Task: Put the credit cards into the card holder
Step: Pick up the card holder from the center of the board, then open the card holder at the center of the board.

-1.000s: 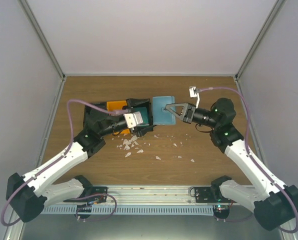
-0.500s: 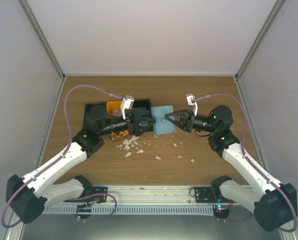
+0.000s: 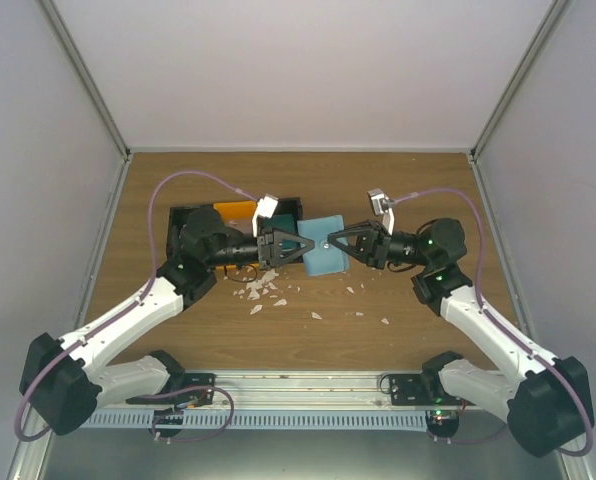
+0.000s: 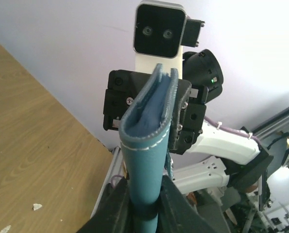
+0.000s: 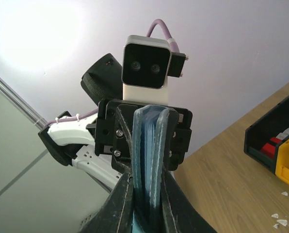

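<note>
The dusty-blue card holder (image 3: 325, 262) hangs above the table between my two grippers, folded shut. My left gripper (image 3: 315, 245) is shut on its folded spine end; in the left wrist view the holder (image 4: 147, 145) stands edge-on between the fingers of that gripper (image 4: 145, 187). My right gripper (image 3: 330, 243) is shut on the opposite end, and the right wrist view shows the holder's two leaves (image 5: 148, 160) pinched in that gripper (image 5: 147, 179). White and red flat pieces (image 5: 279, 141) in a black bin look like the credit cards; the left arm hides them from above.
A row of black and orange bins (image 3: 233, 212) sits behind the left arm, with a yellow bin (image 5: 287, 170) seen from the right wrist. Small white scraps (image 3: 263, 290) are scattered on the wooden table (image 3: 418, 190) in front of the bins. Grey walls enclose three sides.
My left gripper rolled its wrist beside the card holder and closed on its near end. The right gripper kept its grip and shifted slightly left.
</note>
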You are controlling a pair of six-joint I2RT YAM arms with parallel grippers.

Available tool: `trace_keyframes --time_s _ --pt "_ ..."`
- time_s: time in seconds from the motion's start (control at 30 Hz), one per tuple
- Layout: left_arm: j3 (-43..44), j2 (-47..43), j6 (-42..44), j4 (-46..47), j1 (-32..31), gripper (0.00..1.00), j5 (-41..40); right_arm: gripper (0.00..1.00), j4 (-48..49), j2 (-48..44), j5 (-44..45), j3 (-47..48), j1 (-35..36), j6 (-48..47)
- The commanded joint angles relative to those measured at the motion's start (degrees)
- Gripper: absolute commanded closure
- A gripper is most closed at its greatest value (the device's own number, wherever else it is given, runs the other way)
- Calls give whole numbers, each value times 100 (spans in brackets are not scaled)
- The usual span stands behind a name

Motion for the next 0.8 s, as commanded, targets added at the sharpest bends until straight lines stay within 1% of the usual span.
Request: trace_keyframes --time_s 0.0,0.03,0.07,0.1,0.13,0.17,0.2,0.23,0.27,0.3,0.37,0.4,0.57,0.67,0.77 --pt "-121 161 -182 501 4 93 367 100 273 70 -53 19 94 -43" --pt "-131 188 -159 491 4 99 365 99 146 76 -14 34 87 -117" --pt "-136 215 -122 463 4 100 365 99 -39 80 48 62 86 -224" --pt "-136 229 -55 400 4 100 329 92 -303 74 149 102 84 -456" --pt "-124 232 42 268 4 100 225 77 -742 72 297 166 82 -733" --pt "-96 230 180 81 4 100 65 62 -1514 45 554 280 86 -1072" --pt "-69 229 341 -160 8 100 -164 52 -2102 4 858 384 86 -1461" --pt "-35 224 512 -425 8 100 -424 45 -2671 -29 1261 483 86 -1785" --pt "1 236 680 -717 26 100 -746 42 -3116 -66 1834 568 90 -2066" --pt "24 253 786 -939 41 100 -1041 43 -3507 -99 2206 634 95 -2256" --pt "39 302 945 -1320 60 100 -1589 41 -3999 -141 2747 733 103 -2407" --pt "33 341 1001 -1419 71 100 -1728 41 -4151 -147 2950 764 158 -2430" --pt "17 555 1122 -1544 91 100 -1916 35 -5114 79 4344 1219 743 -2715" --pt "10 633 1141 -1540 92 100 -1950 34 -5449 397 4716 1498 1110 -2862" --pt "-17 688 1168 -1493 100 100 -1849 34 -5583 723 4801 1646 1379 -3000"
